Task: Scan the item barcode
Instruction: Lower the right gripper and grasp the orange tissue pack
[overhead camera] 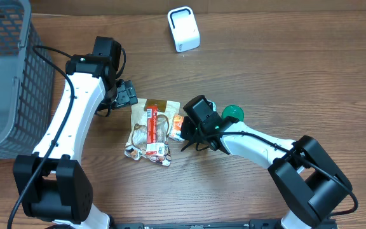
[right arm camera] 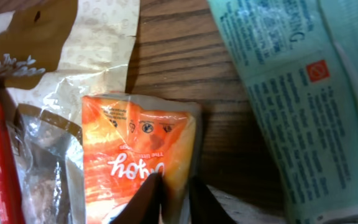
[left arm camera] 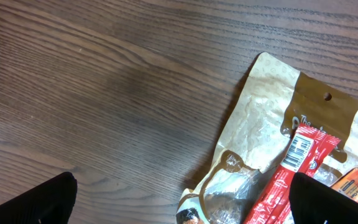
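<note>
A small orange packet (right arm camera: pixel 135 149) lies at the right edge of a tan snack pouch (overhead camera: pixel 148 130), by the table's middle. My right gripper (right arm camera: pixel 176 193) is nearly closed at the orange packet's right edge, one finger on its face and one beside it. A red stick pack (left arm camera: pixel 291 174) with a barcode (left arm camera: pixel 300 149) lies across the tan pouch (left arm camera: pixel 260 124). At the pouch's upper left my left gripper (left arm camera: pixel 182 202) hovers open, holding nothing; one fingertip is over bare wood, the other over the red stick. The white scanner (overhead camera: pixel 183 28) stands at the back.
A grey mesh basket (overhead camera: pixel 5 70) fills the far left. A teal-green package (right arm camera: pixel 303 93) lies just right of the orange packet, partly under my right arm (overhead camera: pixel 253 143).
</note>
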